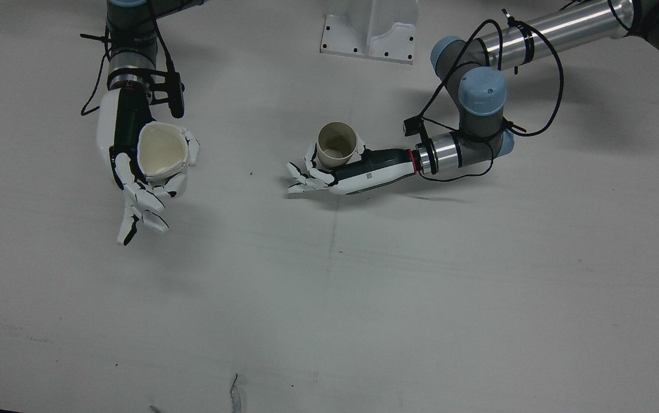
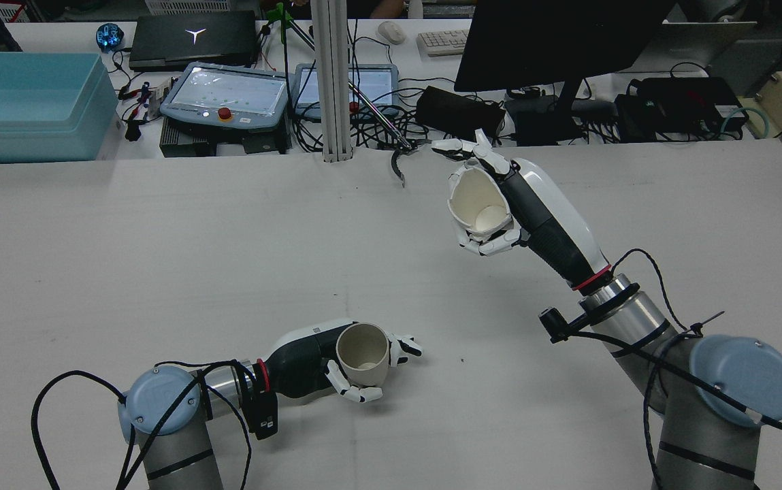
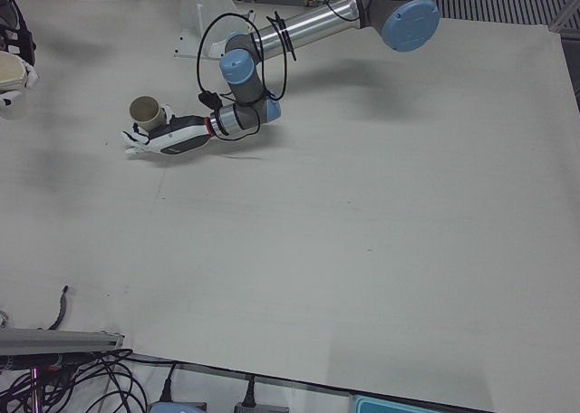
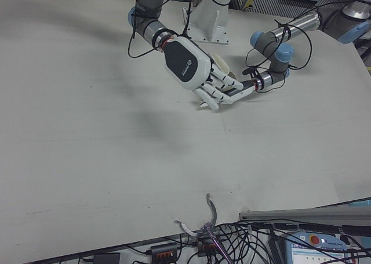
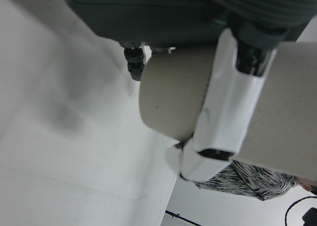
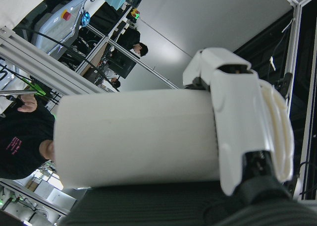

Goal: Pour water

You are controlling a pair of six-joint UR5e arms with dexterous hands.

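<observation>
My left hand (image 2: 309,357) is shut on a beige paper cup (image 2: 362,354), held upright low at the table near my base. The cup also shows in the front view (image 1: 336,143) with the left hand (image 1: 358,172) beside it, and in the left-front view (image 3: 145,112). My right hand (image 2: 533,211) is shut on a white paper cup (image 2: 478,203), held high above the table and tilted with its mouth towards the rear camera. In the front view the right hand (image 1: 134,183) and white cup (image 1: 162,150) are far left. The two cups are well apart.
A white pedestal base (image 1: 370,34) stands at the table's back middle. Beyond the far edge are a blue bin (image 2: 26,102), control pendants (image 2: 227,95), a monitor and cables. A small dark hook-shaped piece (image 1: 235,394) lies near the operators' edge.
</observation>
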